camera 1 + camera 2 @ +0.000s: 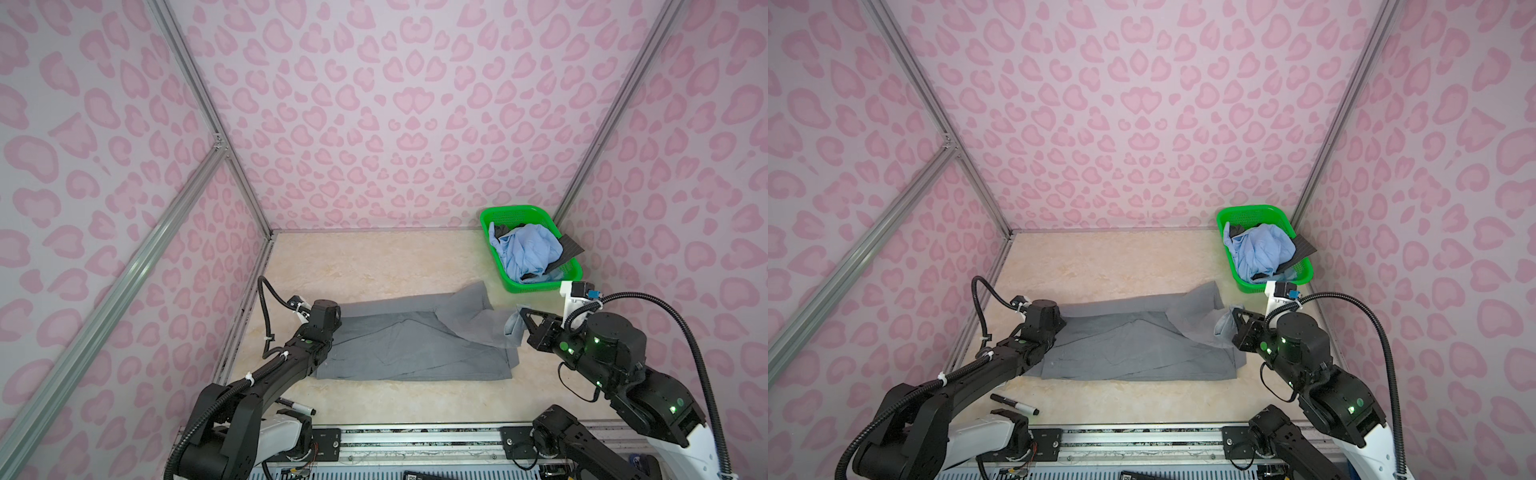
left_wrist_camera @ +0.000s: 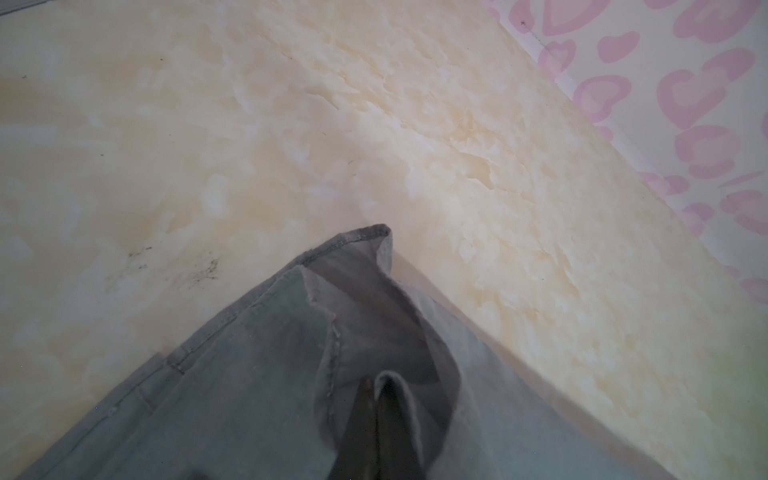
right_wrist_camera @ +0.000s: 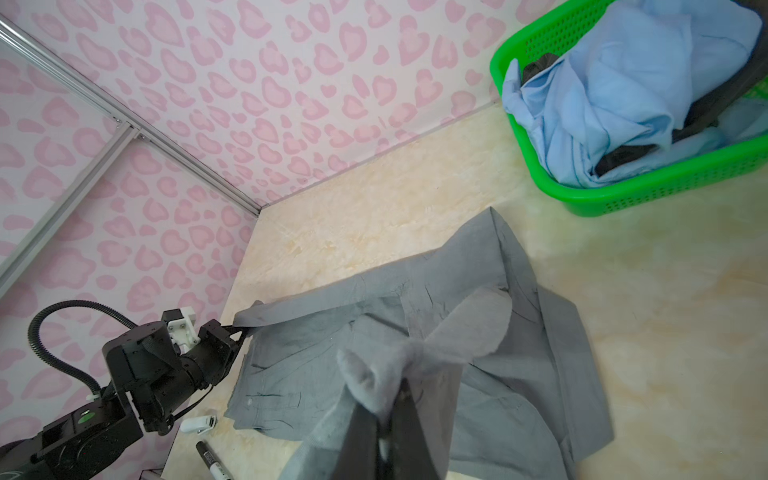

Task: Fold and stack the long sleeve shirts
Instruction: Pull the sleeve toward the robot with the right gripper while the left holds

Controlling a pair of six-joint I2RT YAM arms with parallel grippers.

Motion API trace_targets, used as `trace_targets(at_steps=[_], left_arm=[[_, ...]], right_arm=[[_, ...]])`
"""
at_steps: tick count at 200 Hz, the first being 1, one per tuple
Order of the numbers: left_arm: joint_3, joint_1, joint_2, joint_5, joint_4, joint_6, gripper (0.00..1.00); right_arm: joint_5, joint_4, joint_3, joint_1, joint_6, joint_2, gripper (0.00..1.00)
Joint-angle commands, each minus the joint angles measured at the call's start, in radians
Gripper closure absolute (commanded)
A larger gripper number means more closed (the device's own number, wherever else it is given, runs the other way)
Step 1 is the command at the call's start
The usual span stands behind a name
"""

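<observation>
1. On the cream marbled table (image 1: 374,266), the grey shirt (image 1: 415,349) (image 1: 1133,353) lies spread out between the two arms, with its body mostly flat. One sleeve runs along its far edge.
2. At the shirt's left end, the left gripper (image 3: 233,332) is closed on the cloth edge. In the right wrist view that edge is lifted off the table and drawn into a taut strip leading away from the tips.
3. In the left wrist view, the left gripper's (image 2: 377,399) dark fingers stand close together with a narrow fold of the grey shirt (image 2: 249,395) pinched between them. A hemmed corner lies on the table just beyond the tips.
4. At the shirt's right end, the right gripper (image 1: 521,321) (image 1: 1233,321) is clamped on the end of a sleeve, which is raised above the table. The cuff stands up just beside the tips in both top views.
5. In the right wrist view, the right gripper (image 3: 390,399) has sleeve cloth bunched around its closed tips. The sleeve runs from there back onto the shirt's body (image 3: 519,374).
6. At the far right corner, well apart from both grippers, a green basket (image 1: 515,214) (image 3: 665,187) holds a crumpled light blue shirt (image 1: 528,249) and a dark charcoal shirt (image 1: 571,249).
7. Near the front edge, beside the left arm, a marker pen (image 1: 297,406) lies on the table, apart from the grey shirt.
</observation>
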Motion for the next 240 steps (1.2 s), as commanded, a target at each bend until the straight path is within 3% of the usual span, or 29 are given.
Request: trace_targets(at_steps=[1, 27, 39, 53, 91, 142, 185, 212, 240], left_arm=[[-0.015, 0.001, -0.023, -0.022, 0.006, -0.025, 0.82], [-0.014, 0.001, -0.087, -0.033, -0.060, -0.044, 0.41], [-0.005, 0.001, -0.124, -0.031, -0.097, -0.045, 0.31], [-0.004, 0.001, -0.172, -0.050, -0.148, -0.076, 0.27], [0.007, 0.001, -0.205, -0.039, -0.225, -0.112, 0.26], [0.094, 0.014, -0.033, 0.034, -0.243, -0.081, 0.30], [0.139, 0.066, 0.089, 0.103, -0.223, -0.050, 0.52], [0.155, 0.081, 0.137, 0.152, -0.226, -0.039, 0.52], [0.176, 0.082, 0.157, 0.168, -0.240, -0.026, 0.45]], right_arm=[[0.009, -0.062, -0.017, 0.002, 0.056, -0.031, 1.00], [0.003, -0.094, -0.012, 0.001, 0.078, -0.057, 1.00], [-0.006, -0.101, 0.005, 0.001, 0.080, -0.057, 1.00], [-0.018, -0.110, 0.040, 0.001, 0.082, -0.046, 1.00], [-0.032, -0.140, 0.112, 0.001, 0.088, -0.025, 1.00], [-0.066, -0.214, 0.216, 0.001, 0.106, 0.003, 1.00], [-0.012, -0.305, 0.063, 0.002, 0.206, -0.081, 1.00], [0.019, -0.320, -0.018, 0.000, 0.276, -0.134, 1.00], [0.067, -0.315, -0.011, -0.006, 0.308, -0.148, 1.00]])
